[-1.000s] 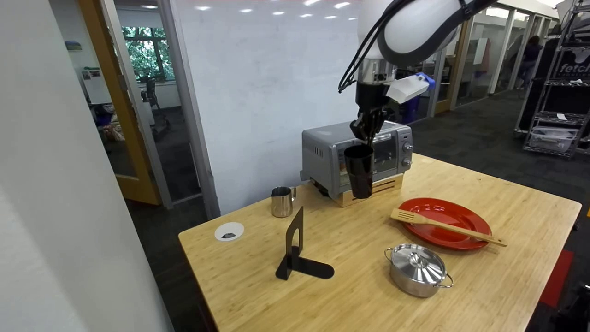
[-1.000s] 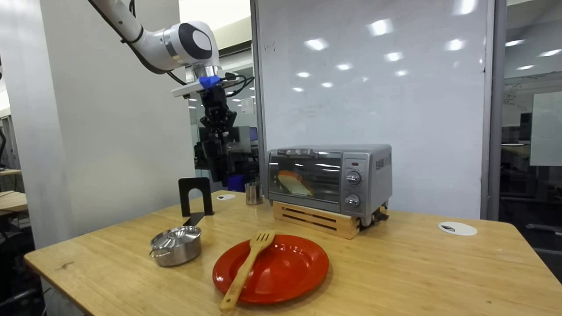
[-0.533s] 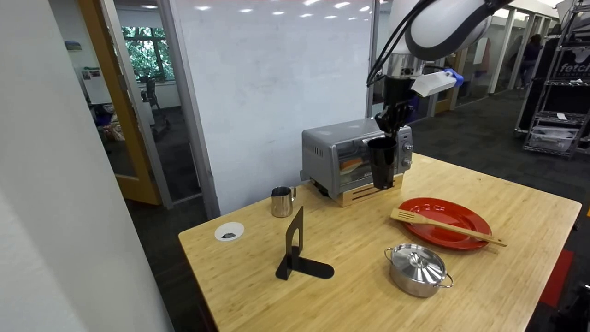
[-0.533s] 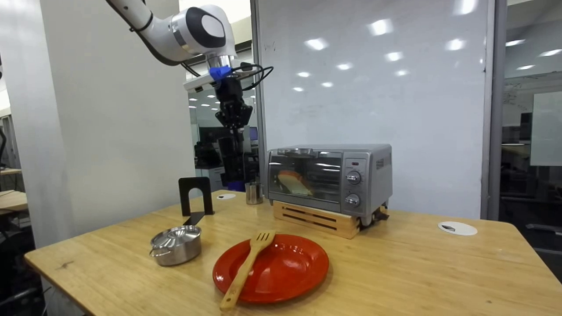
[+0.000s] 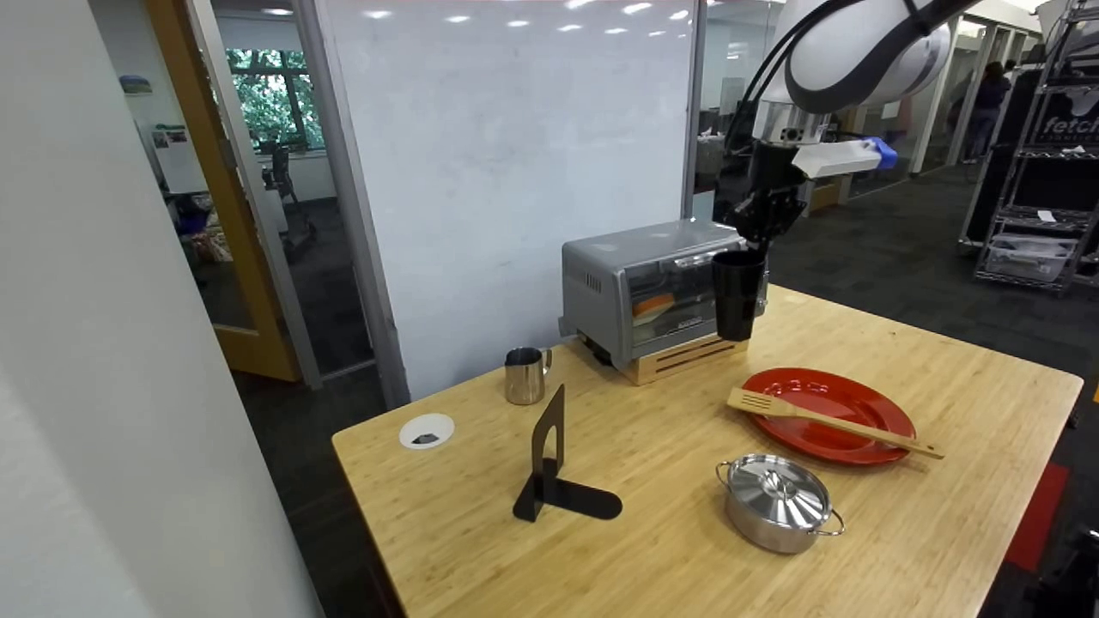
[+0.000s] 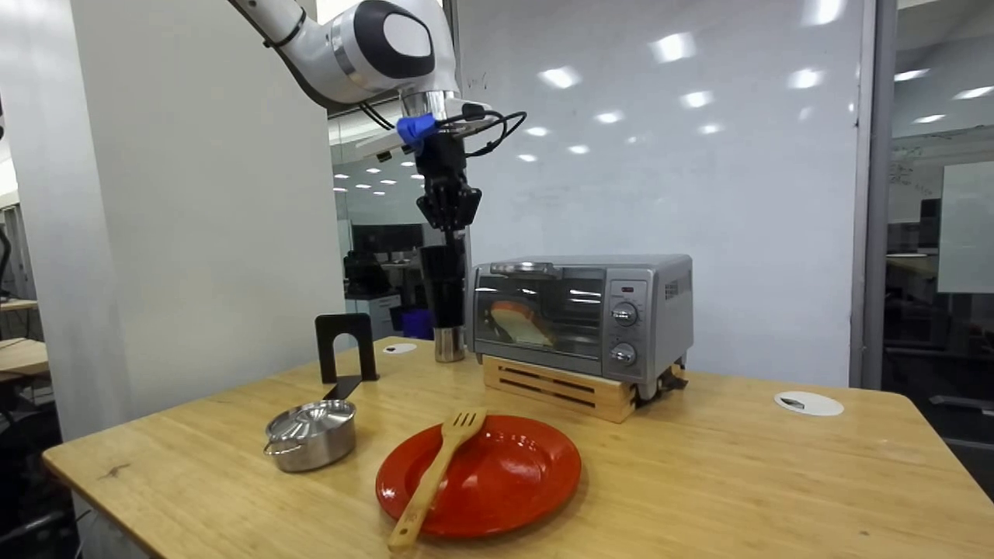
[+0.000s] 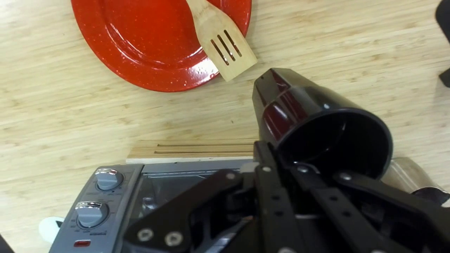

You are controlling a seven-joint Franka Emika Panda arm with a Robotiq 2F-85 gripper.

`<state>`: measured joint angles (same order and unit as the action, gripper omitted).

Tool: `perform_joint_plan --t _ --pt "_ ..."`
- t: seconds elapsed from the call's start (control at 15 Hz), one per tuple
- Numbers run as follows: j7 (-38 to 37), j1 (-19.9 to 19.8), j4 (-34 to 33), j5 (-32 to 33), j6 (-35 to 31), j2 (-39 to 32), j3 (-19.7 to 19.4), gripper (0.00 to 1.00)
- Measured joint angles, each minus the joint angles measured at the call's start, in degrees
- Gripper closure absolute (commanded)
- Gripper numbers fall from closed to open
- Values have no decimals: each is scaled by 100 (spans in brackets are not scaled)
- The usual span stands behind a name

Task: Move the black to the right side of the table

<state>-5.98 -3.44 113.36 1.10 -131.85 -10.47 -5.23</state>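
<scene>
The black cup (image 5: 737, 299) hangs in the air above the table (image 5: 652, 571), mouth up and slightly tilted, in front of the toaster oven's knob end. My gripper (image 5: 757, 244) points down and is shut on the cup's rim wall. In an exterior view the cup (image 6: 441, 289) and gripper (image 6: 453, 236) show left of the oven, with the cup's base overlapping the metallic cup behind it. In the wrist view one fingertip of the gripper (image 7: 272, 154) lies outside the wall of the cup (image 7: 286, 109), the other inside its dark mouth, partly hidden.
The grey toaster oven (image 6: 578, 310) stands on a wooden base (image 6: 551, 388). A red plate (image 6: 512, 481) with a wooden spatula (image 6: 435, 481) lies in front of it. A lidded steel pot (image 5: 777, 506), black L-shaped stand (image 5: 549, 481) and metallic cup (image 5: 525, 378) stand on the table.
My gripper has carried the black cup to the right in both exterior views, along the front of the toaster oven. The objects on the table have not moved.
</scene>
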Motion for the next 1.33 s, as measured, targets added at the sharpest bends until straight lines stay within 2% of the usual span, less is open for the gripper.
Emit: perform_joint_plan --t 0.73,1.33 --pt "-79 -32 2 -66 -63 -33 -53 99" --pt "-242 -851 -310 -557 -322 -38 -795 99"
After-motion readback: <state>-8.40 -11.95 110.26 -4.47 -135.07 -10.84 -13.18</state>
